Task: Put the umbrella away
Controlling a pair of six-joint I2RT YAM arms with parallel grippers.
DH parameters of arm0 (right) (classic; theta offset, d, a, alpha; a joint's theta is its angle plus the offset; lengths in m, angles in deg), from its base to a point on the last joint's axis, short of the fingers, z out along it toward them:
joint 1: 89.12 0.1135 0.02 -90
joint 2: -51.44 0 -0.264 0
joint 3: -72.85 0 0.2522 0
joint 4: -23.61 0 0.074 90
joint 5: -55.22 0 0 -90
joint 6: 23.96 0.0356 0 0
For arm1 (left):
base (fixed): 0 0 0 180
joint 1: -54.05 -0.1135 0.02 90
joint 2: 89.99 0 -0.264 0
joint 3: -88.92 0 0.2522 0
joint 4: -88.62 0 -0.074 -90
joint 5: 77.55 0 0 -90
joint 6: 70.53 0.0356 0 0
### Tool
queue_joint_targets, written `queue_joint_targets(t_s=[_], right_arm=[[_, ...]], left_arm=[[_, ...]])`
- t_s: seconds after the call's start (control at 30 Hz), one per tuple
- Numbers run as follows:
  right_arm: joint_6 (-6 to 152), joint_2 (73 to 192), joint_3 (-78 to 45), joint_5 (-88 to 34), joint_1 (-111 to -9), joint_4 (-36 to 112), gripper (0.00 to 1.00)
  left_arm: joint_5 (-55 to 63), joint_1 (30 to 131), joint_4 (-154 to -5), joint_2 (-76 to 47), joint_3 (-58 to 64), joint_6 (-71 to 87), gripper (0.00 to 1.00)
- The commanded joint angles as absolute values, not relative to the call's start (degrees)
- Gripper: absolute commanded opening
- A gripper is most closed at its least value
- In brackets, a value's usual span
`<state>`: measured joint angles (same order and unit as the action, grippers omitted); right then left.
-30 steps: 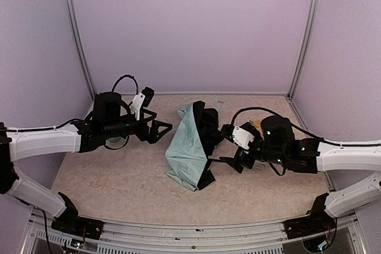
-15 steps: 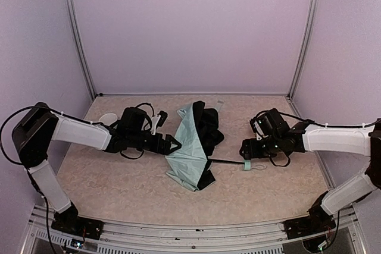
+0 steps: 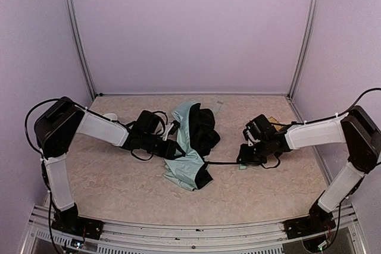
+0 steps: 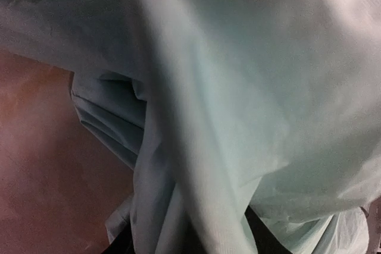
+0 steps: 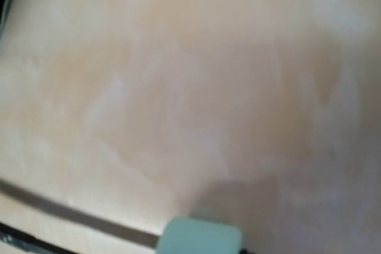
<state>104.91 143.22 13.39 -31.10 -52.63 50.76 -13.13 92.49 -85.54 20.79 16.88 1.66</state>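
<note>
The umbrella [image 3: 189, 157] lies half-collapsed mid-table, pale mint fabric over black underside [image 3: 203, 129]. Its thin black shaft [image 3: 223, 162] runs right to the pale green handle [image 3: 241, 165]. My left gripper [image 3: 176, 148] is pressed into the fabric's left edge. In the left wrist view, mint fabric [image 4: 238, 87] fills the frame and a gathered fold runs down between my dark fingers [image 4: 265, 242]. My right gripper [image 3: 246, 156] sits low over the handle. The right wrist view is blurred: the handle [image 5: 199, 237] shows at the bottom edge and the fingers do not show.
A pale cup-like object [image 3: 109, 116] sits behind the left arm. A tan woven thing [image 3: 272, 119] peeks out behind the right arm. A small clear item [image 3: 220, 104] lies near the back wall. Purple walls close in the tan table [image 3: 119, 188] on three sides.
Both arms have come down onto the umbrella. The left went into the fabric, the right came over the handle, and both sets of jaws narrowed. The fabric bunched up slightly.
</note>
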Motion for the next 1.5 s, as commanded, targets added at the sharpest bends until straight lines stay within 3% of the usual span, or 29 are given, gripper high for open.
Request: queue_joint_targets(t_s=[0.0, 0.1, 0.27, 0.47, 0.67, 0.83, 1.03, 1.2, 1.4, 1.47], right_arm=[[104.52, 150.89, 6.26, -20.91, -48.45, 40.96, 0.29], [102.20, 155.28, -3.11, -20.38, -46.30, 43.67, 0.29], [103.58, 158.31, -6.89, -14.27, -45.64, 40.05, 0.27], [104.07, 159.00, -9.41, -12.32, -45.54, 39.25, 0.27], [104.34, 159.01, -11.12, -12.10, -45.75, 38.24, 0.28], [104.23, 156.36, -9.13, -13.85, -47.59, 38.86, 0.32], [99.70, 151.06, -6.98, -15.37, -50.90, 42.56, 0.52], [91.67, 145.82, -6.31, -16.39, -54.28, 47.50, 0.66], [80.41, 151.60, -19.00, -14.79, -58.32, 54.38, 0.78], [79.58, 155.29, -24.11, -14.10, -59.31, 53.46, 0.80]], left_arm=[[-23.65, 95.93, -83.64, 24.90, 13.15, 1.60, 0.42], [-24.94, 96.69, -83.77, 25.12, 11.44, 0.79, 0.40], [-21.17, 96.68, -84.36, 22.55, 9.04, -0.47, 0.37], [-19.21, 96.05, -101.84, 23.36, 10.70, -13.81, 0.26], [-19.36, 98.53, -106.04, 25.58, 6.82, -15.57, 0.31], [-15.20, 96.00, -100.51, 23.34, 8.42, -12.86, 0.34], [-11.36, 93.76, -93.29, 22.04, 11.11, -6.87, 0.35], [-11.40, 94.95, -88.76, 21.23, 10.79, 0.21, 0.45], [-9.63, 95.68, -85.50, 21.06, 11.41, 5.45, 0.50], [-9.48, 95.99, -85.05, 20.66, 11.75, 6.56, 0.57]])
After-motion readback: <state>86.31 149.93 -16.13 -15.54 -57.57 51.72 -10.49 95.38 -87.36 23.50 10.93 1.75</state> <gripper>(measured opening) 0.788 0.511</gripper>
